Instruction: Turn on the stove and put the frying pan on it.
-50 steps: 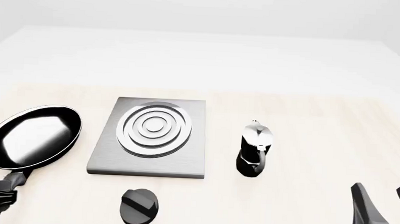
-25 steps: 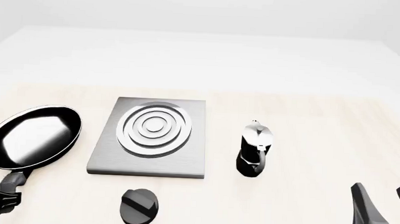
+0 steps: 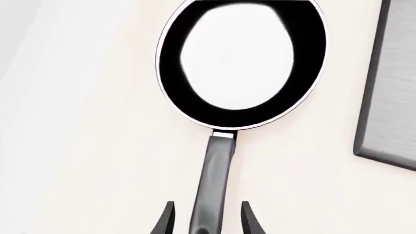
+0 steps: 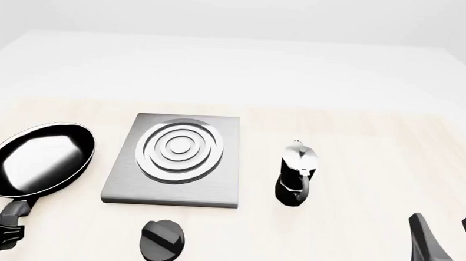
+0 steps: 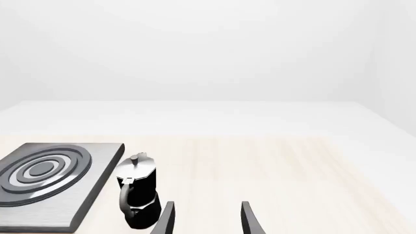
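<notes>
My left gripper (image 3: 206,219) is spread open with the frying pan's (image 3: 242,58) long handle (image 3: 215,180) running between its fingers, the pan resting on the table left of the stove (image 4: 177,160). I should close squarely on the handle, near its end, before lifting. My right gripper (image 5: 206,218) hangs open near the moka pot (image 5: 138,190).

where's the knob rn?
In the front view, the round black knob sits on the table near the front edge, just in front of the stove plate and left of centre, with the frying pan's handle further to its left.
</notes>
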Robot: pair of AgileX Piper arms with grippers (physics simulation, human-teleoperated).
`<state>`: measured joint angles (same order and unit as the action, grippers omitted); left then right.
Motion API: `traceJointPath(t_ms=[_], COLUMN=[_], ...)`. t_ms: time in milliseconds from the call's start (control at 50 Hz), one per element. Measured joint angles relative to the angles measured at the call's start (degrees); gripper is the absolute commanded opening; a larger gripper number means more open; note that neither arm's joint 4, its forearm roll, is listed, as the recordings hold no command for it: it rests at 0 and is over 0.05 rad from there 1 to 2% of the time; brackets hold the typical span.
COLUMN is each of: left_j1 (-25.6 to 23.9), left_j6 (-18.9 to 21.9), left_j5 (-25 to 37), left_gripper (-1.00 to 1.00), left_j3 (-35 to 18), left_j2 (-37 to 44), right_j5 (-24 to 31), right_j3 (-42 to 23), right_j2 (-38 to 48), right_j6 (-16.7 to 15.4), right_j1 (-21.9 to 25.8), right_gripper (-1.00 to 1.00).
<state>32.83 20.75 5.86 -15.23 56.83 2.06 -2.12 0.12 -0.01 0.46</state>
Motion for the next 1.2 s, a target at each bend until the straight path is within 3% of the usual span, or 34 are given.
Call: traceJointPath(t_ms=[1200], left_j1=[2.49], left_j6=[2.17], left_j5=[-10.93], left_gripper=[1.0], left_j3=[1.25], left_j2=[13.07], right_j5=[0.0], right_j3=[0.0], right_j2=[0.0], right_j6=[0.0], right_j1=[0.0], right_gripper=[1.0])
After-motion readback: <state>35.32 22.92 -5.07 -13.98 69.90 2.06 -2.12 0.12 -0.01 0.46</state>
